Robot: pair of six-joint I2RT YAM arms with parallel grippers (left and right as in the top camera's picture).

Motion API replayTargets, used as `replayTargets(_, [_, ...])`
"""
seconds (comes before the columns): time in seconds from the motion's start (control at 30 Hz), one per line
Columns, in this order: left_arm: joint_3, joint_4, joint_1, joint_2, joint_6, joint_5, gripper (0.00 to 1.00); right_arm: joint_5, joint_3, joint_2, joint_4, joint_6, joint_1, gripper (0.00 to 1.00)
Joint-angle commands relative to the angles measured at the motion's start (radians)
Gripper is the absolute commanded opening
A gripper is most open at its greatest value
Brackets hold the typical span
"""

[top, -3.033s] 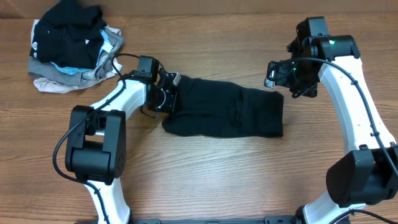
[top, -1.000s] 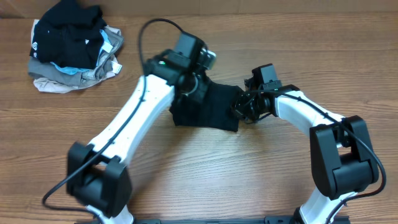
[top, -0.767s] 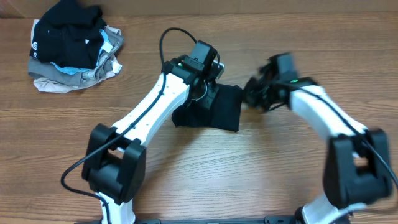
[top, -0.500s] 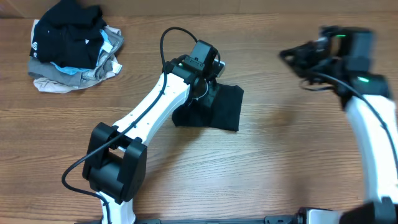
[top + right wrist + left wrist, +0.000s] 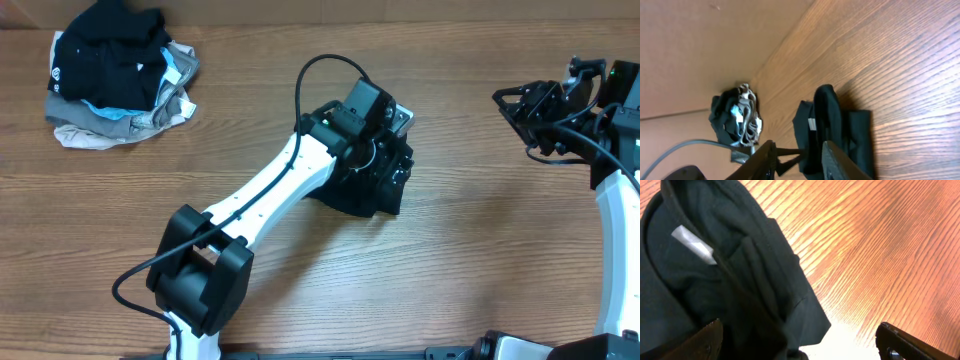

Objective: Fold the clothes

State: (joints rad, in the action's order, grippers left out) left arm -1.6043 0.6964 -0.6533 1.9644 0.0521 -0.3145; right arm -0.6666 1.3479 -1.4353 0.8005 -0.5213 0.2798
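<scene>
A black garment (image 5: 372, 200) lies folded into a compact bundle at the table's middle. My left gripper (image 5: 390, 160) sits right over its top right part, jaws wide open. In the left wrist view the black garment (image 5: 735, 280) with its white tag (image 5: 692, 245) fills the left side. It lies loose between the spread fingers of my left gripper (image 5: 799, 332). My right gripper (image 5: 515, 110) hovers far off at the right edge. In its own view the right gripper (image 5: 799, 146) is partly open with nothing in it, looking back at the black garment (image 5: 832, 125).
A pile of unfolded clothes (image 5: 115, 70), black, grey and light blue, lies at the table's back left corner and also shows as the pile (image 5: 735, 117) in the right wrist view. Bare wooden table (image 5: 480, 260) lies around the bundle.
The long garment has been folded into a small bundle that shifted right. My left gripper opened over it. My right gripper let go, swung away to the far right and opened partway.
</scene>
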Motion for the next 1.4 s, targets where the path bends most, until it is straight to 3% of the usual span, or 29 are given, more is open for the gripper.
replayTargets(0.0, [-0.118,0.058,0.056,0.003,0.038,-0.017,1.0,-0.008,0.002,0.0,0.011,0.043,-0.001,0.37])
replayTargets(0.23, [-0.428,0.289,0.24,0.003,0.06,-0.018,1.0,0.079,0.0,-0.027,0.12,0.133,-0.068,0.47])
replayTargets(0.4, [-0.526,0.355,0.368,0.003,0.068,-0.019,1.0,0.161,0.0,-0.096,0.165,0.136,-0.24,0.5])
replayTargets(0.63, [-0.516,0.404,0.469,0.005,0.06,0.002,1.0,0.464,0.0,-0.225,0.156,-0.048,-0.581,0.61])
replayTargets(0.83, [-0.512,0.418,0.477,0.005,0.037,0.038,1.0,0.529,0.0,-0.332,0.113,-0.167,-0.7,0.61])
replayTargets(0.97, [-0.512,0.423,0.477,0.005,0.037,0.063,1.0,0.554,0.0,-0.368,0.099,-0.19,-0.706,0.46])
replayTargets(1.1, [-0.512,0.431,0.476,0.005,0.037,0.063,1.0,0.569,0.003,-0.363,0.109,-0.19,-0.692,0.04])
replayTargets(1.37, [-0.512,0.437,0.476,0.005,0.024,0.063,1.0,0.571,0.009,-0.348,0.291,-0.179,-0.636,0.04])
